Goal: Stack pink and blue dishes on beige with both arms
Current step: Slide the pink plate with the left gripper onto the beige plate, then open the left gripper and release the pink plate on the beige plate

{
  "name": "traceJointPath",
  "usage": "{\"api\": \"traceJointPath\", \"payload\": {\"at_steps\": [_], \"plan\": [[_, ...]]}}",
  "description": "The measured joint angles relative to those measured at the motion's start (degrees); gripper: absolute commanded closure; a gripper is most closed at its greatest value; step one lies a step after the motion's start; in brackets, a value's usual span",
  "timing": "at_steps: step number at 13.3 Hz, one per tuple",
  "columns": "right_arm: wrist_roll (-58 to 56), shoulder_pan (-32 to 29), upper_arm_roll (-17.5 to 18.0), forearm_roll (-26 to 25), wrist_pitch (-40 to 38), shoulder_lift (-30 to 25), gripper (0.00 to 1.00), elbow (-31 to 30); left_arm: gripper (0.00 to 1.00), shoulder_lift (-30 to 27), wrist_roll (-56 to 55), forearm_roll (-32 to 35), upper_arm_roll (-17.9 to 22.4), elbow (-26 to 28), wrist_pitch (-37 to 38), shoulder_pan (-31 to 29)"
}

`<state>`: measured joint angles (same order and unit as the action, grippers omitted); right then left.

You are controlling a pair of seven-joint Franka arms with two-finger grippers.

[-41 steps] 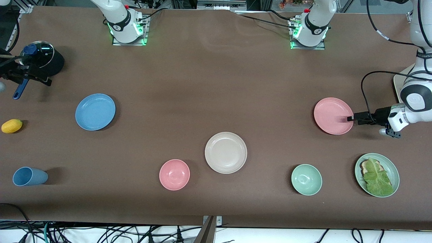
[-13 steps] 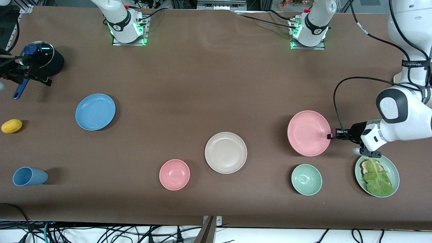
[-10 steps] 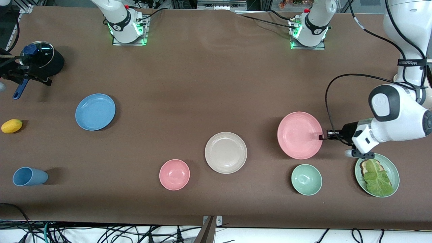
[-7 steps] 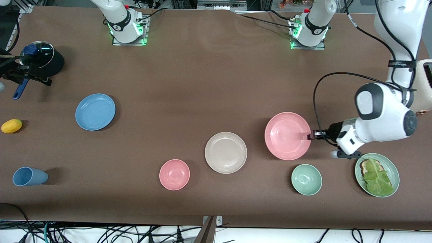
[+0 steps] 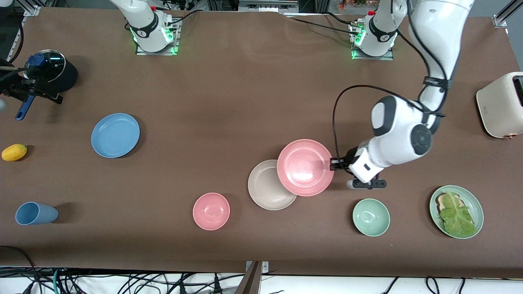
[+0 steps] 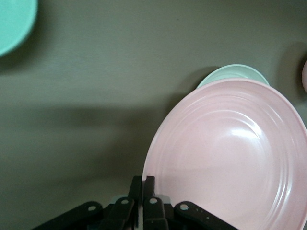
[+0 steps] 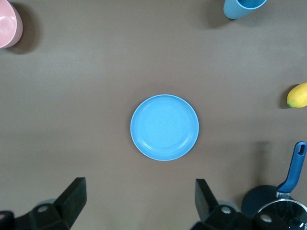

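1. Front view: the left gripper (image 5: 333, 163) is clamped on the rim of the pink plate (image 5: 305, 167), which is held in the air and overlaps the edge of the beige plate (image 5: 267, 188) toward the left arm's end of the table.
2. The beige plate rests on the table (image 5: 245, 102), beside the pink bowl (image 5: 211, 211), which lies slightly nearer the camera and toward the right arm's end.
3. The blue plate (image 5: 115, 135) lies flat on the table, well apart from the beige plate, toward the right arm's end.
4. A green bowl (image 5: 371, 217) and a green plate of lettuce (image 5: 456, 211) are seen toward the left arm's end; a blue cup (image 5: 36, 213), a lemon (image 5: 14, 152) and a pot (image 5: 51, 75) toward the right arm's end.
5. Left wrist view: the fingers (image 6: 148, 189) are seen pressed together on the pink plate's (image 6: 230, 158) rim; a sliver of the beige plate (image 6: 233, 72) shows past its edge.
6. Right wrist view: the right gripper (image 7: 139, 201) is held apart, high over the blue plate (image 7: 164, 127), gripping nothing.
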<state>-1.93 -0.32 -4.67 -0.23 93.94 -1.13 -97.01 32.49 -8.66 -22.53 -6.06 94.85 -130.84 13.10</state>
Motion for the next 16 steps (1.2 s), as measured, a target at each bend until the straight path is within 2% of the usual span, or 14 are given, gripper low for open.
{"api": "traceJointPath", "payload": {"at_steps": [6,16], "plan": [[0.00,0.00,0.00,0.00,0.00,0.00,0.00,-0.01,1.00,5.32,-4.29,0.00,0.22,-0.05,-9.76,5.18],[0.00,0.00,-0.02,0.00,0.00,0.00,0.00,-0.01,1.00,11.92,-8.30,0.00,0.90,-4.65,-13.91,7.78]]}}
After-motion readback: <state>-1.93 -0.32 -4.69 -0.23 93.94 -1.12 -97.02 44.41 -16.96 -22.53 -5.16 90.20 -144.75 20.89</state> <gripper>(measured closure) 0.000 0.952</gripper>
